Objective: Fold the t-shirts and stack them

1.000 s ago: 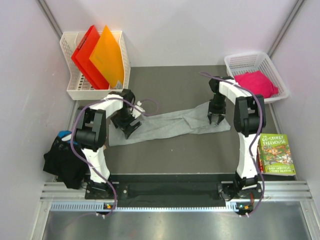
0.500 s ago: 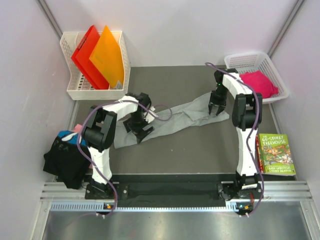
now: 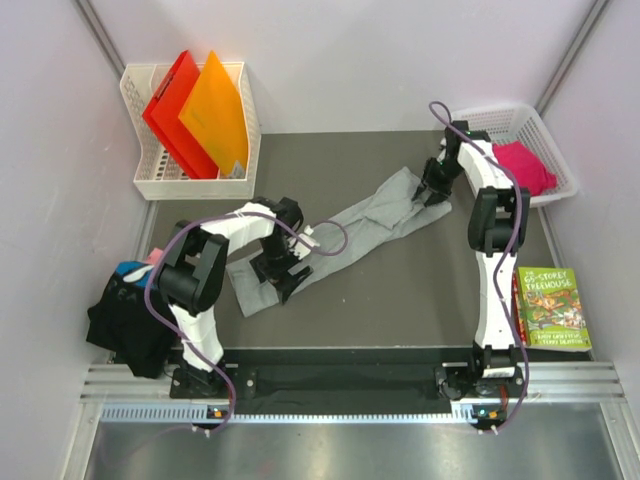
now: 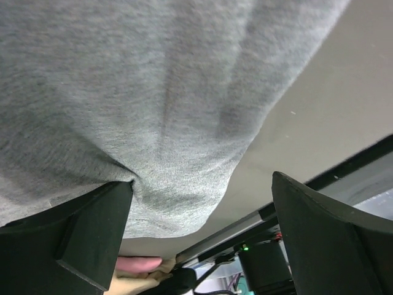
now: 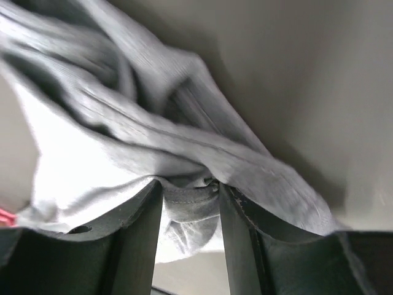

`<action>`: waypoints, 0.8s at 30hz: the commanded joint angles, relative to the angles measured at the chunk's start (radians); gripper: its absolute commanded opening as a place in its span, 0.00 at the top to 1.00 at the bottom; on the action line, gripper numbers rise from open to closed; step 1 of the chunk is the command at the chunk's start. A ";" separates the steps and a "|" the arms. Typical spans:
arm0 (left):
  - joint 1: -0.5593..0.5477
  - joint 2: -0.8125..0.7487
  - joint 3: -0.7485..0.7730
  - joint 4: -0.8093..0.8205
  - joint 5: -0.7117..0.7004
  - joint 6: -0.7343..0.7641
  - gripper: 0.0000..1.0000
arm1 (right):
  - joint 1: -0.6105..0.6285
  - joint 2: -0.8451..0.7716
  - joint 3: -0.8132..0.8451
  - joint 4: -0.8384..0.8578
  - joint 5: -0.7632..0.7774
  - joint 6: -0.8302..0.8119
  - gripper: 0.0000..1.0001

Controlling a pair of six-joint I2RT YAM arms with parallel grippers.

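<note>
The light grey t-shirt (image 3: 365, 215) lies stretched in a diagonal band across the dark mat, from near left to far right. My right gripper (image 3: 435, 188) is shut on its bunched far right end (image 5: 123, 160), with cloth pinched between the fingers (image 5: 190, 209). At the shirt's near left end, my left gripper (image 3: 283, 272) is open. In the left wrist view, one finger presses down on the grey cloth (image 4: 153, 92) and the jaws (image 4: 202, 221) stand wide apart. The pink t-shirt (image 3: 520, 165) lies in the white basket at far right. The black t-shirt (image 3: 130, 320) sits heaped at the left edge.
A white basket (image 3: 160, 185) at the far left holds red (image 3: 172, 110) and orange folders (image 3: 215, 110). The pink tee's white basket (image 3: 500, 120) stands right beside the right gripper. A green book (image 3: 552, 306) lies at the right edge. A metal rail (image 3: 350, 385) runs along the near edge.
My right gripper has carried the shirt's right end farther back toward the basket. The left gripper slid right and nearer. The shirt turned from a level band to a diagonal one.
</note>
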 commanded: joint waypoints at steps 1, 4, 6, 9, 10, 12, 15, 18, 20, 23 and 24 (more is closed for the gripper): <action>-0.013 0.032 -0.094 -0.041 0.258 -0.032 0.01 | -0.015 0.078 0.062 0.288 -0.097 -0.001 0.58; -0.025 0.027 -0.092 -0.010 0.297 -0.074 0.01 | -0.015 0.084 0.060 0.380 -0.148 0.030 0.63; -0.054 0.037 -0.071 -0.016 0.288 -0.081 0.01 | -0.017 0.090 0.072 0.416 -0.151 0.050 0.64; -0.076 0.063 0.015 -0.041 0.312 -0.106 0.01 | -0.018 0.091 0.085 0.420 -0.140 0.068 0.59; -0.076 0.076 0.068 -0.057 0.385 -0.110 0.01 | -0.018 0.083 0.083 0.417 -0.128 0.070 0.57; -0.082 0.122 0.115 -0.111 0.454 -0.130 0.01 | -0.052 0.075 0.085 0.416 -0.125 0.065 0.57; -0.120 0.152 0.165 -0.160 0.556 -0.124 0.01 | -0.053 0.060 0.108 0.394 -0.134 0.053 0.55; -0.159 0.159 0.182 -0.189 0.587 -0.103 0.01 | -0.052 0.057 0.155 0.333 -0.142 0.039 0.54; -0.165 0.150 0.188 -0.194 0.562 -0.098 0.01 | -0.046 0.025 0.160 0.261 -0.084 -0.005 0.55; -0.157 0.107 0.199 -0.222 0.529 -0.074 0.01 | -0.033 -0.081 0.112 0.194 0.115 -0.069 0.67; -0.144 0.094 0.204 -0.232 0.515 -0.057 0.01 | -0.002 -0.116 0.089 0.196 0.151 -0.073 0.67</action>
